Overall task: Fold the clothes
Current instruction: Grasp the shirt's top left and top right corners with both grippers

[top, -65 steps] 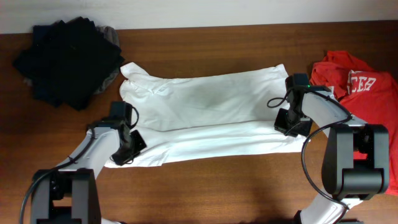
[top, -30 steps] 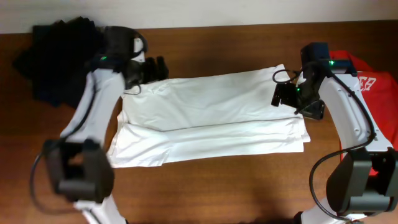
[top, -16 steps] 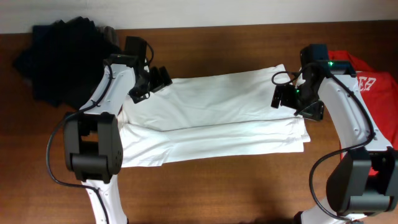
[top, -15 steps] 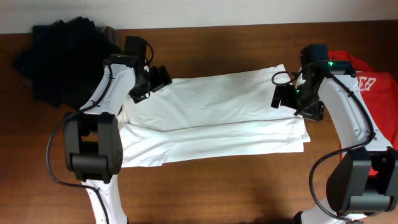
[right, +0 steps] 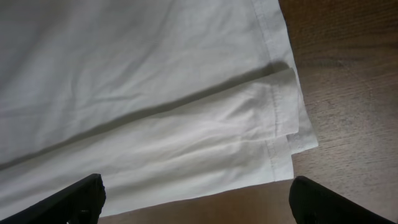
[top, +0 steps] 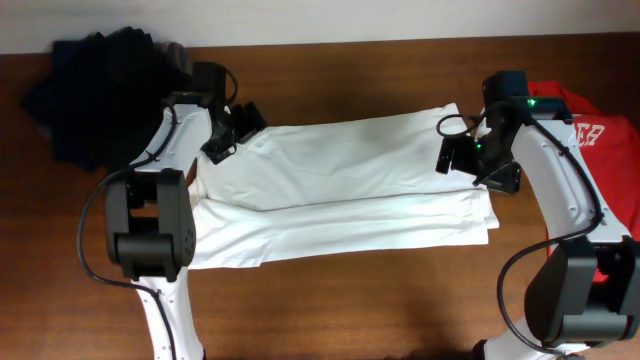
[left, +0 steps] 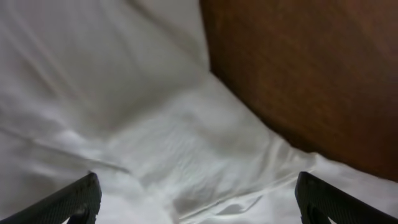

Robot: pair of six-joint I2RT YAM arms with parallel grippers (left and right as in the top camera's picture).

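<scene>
The clothes, a white T-shirt [top: 340, 185], lie spread lengthwise across the table with a long fold line running left to right. My left gripper [top: 235, 135] hovers open over the shirt's far left corner. In the left wrist view, rumpled white cloth [left: 155, 143] lies between its fingers [left: 78, 199] with nothing gripped. My right gripper [top: 456, 158] stands open above the shirt's right end. The right wrist view shows the layered hem [right: 277, 118] there, and the open gripper [right: 199, 205] holds nothing.
A pile of black garments [top: 95, 90] sits at the far left corner, close to the left arm. A red T-shirt [top: 590, 130] lies at the far right, beside the right arm. Brown wooden table [top: 350, 310] shows in front of the shirt.
Since two seconds ago the left gripper has left the shirt's near half for its far left corner, and the right gripper has risen above the shirt's right end. In the last half second the left gripper shifted slightly left. The right arm has held still in that half second.
</scene>
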